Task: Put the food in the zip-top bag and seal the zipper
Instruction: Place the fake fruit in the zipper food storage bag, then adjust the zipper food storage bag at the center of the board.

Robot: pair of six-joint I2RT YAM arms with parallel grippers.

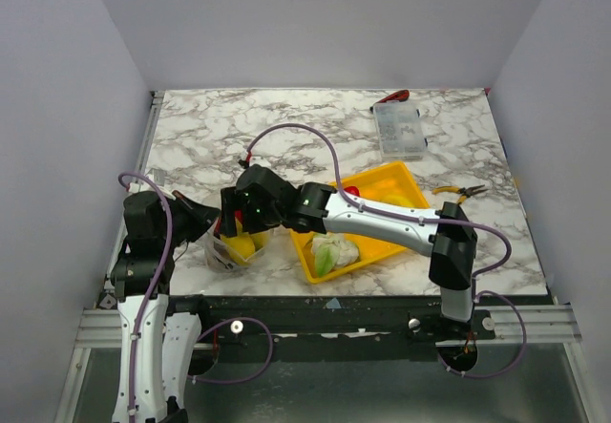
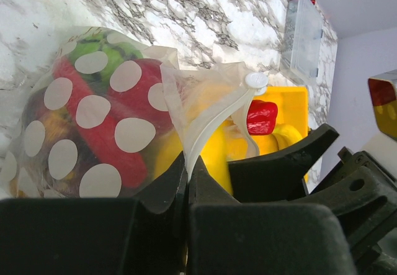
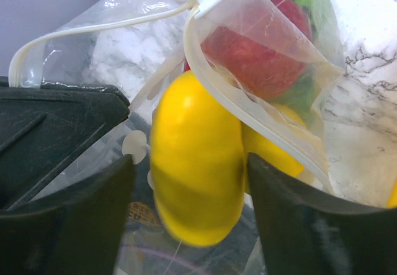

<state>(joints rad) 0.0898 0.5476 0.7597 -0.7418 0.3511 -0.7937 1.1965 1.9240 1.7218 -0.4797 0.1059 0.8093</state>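
The zip-top bag point(image 1: 234, 249) lies at the table's near left, holding red, green and dark food point(image 2: 99, 123). My left gripper point(image 2: 186, 163) is shut on the bag's mouth edge, pinching the zipper point(image 2: 211, 126) strip and holding it up. My right gripper point(image 3: 189, 160) stands open over the bag mouth. A yellow piece point(image 3: 195, 163) drops from between its fingers, with a gap at the left finger point(image 3: 93, 213). Part of the piece lies behind the zipper point(image 3: 236, 104) strip. A red pepper point(image 2: 262, 117) and a white cauliflower point(image 1: 334, 249) lie in the yellow tray point(image 1: 396, 186).
The right arm point(image 1: 382, 221) stretches across the yellow tray toward the bag. A clear compartment box point(image 1: 399, 129) stands at the back right with a red tool point(image 1: 393, 96) behind it. Yellow-handled pliers point(image 1: 463, 192) lie to the right of the tray.
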